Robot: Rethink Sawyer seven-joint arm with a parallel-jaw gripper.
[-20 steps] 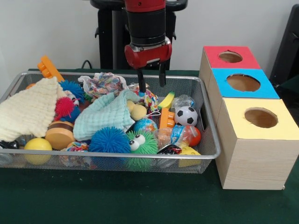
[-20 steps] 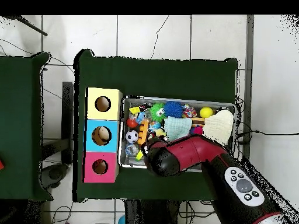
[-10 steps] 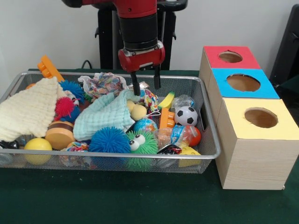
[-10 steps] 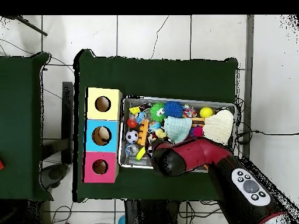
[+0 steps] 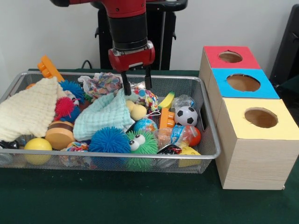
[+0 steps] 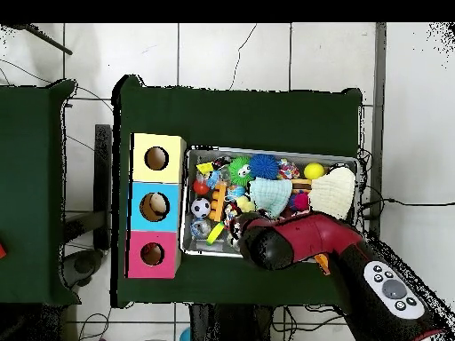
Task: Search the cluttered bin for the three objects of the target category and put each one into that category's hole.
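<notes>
Clutter fills the wire bin [image 5: 205,140] on the green surface [image 5: 140,200], and the bin serves as landmark. Just beside its right wall in the front view stand three wooden boxes in a row, each with a round hole on top: a yellow box [image 5: 259,140] nearest the camera, a blue box [image 5: 243,83] behind it and a red box [image 5: 230,57] at the back. The tool [image 5: 137,85] hangs over the bin's rear middle, its two dark fingers [image 5: 125,86] spread apart and holding nothing, the tips just above a patterned cloth bundle [image 5: 103,84] and the upper edge of a mint cloth [image 5: 105,115]. Which category is the target cannot be told, so the wanted things are somewhere in the heap, all of it inside the bin. A cream cloth [image 5: 28,112] covers the bin's left end, with an orange block [image 5: 48,68] poking above the rim behind it. Along the front wall lie a yellow ball [image 5: 38,148], a blue spiky ball [image 5: 110,140] and a green fuzzy toy with eyes [image 5: 142,142]. Toward the right end sit a small football [image 5: 186,115], an orange piece [image 5: 167,119] and a toy banana [image 5: 167,100]. In the overhead view the red arm [image 6: 302,241] covers the bin's edge nearest the base, hiding the tool.
</notes>
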